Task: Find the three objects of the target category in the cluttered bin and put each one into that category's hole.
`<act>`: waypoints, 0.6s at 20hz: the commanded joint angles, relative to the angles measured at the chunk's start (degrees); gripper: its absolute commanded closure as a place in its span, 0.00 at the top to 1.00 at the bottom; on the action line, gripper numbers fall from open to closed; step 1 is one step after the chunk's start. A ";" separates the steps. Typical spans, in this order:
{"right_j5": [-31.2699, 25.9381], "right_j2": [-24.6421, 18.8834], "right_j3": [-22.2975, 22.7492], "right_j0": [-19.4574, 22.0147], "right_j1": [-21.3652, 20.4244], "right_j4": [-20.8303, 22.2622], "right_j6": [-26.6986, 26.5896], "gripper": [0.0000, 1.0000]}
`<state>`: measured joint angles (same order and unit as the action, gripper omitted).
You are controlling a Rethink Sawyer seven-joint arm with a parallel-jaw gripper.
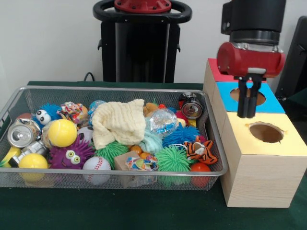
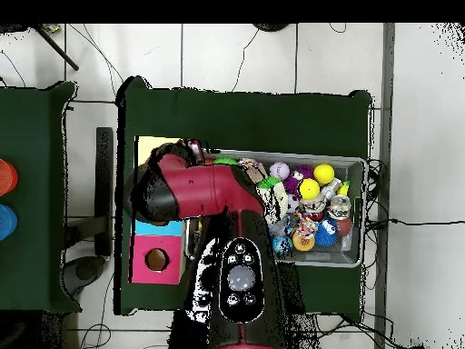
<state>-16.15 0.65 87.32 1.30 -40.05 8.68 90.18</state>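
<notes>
- Your claw (image 1: 247, 112) hangs over the wooden box (image 1: 259, 163), above the yellow panel; its dark fingers sit close together with nothing between them.
- The cluttered bin (image 1: 215, 139) stands on the green desk (image 1: 120, 211), just left of the box in the front view.
- You can see one speckled rope bundle (image 1: 73, 111) at the bin's far left, beside the blue googly-eyed ball (image 1: 46, 115).
- A second speckled bundle (image 1: 140, 163) lies at the near wall, next to the baseball (image 1: 96, 165).
- A cream waffle cloth (image 1: 120, 122) covers the bin's middle.
- In the overhead view the arm (image 2: 218, 236) hides the middle of the box.
</notes>
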 commanded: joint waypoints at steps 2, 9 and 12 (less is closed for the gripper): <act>4.45 2.41 12.61 3.90 -6.52 -3.88 16.40 0.00; 2.43 -0.79 17.66 7.87 -9.70 -6.61 12.52 1.00; 2.58 -2.44 19.52 9.80 -10.73 -6.95 11.50 1.00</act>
<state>-13.25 2.54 96.32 6.57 -48.15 4.49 90.37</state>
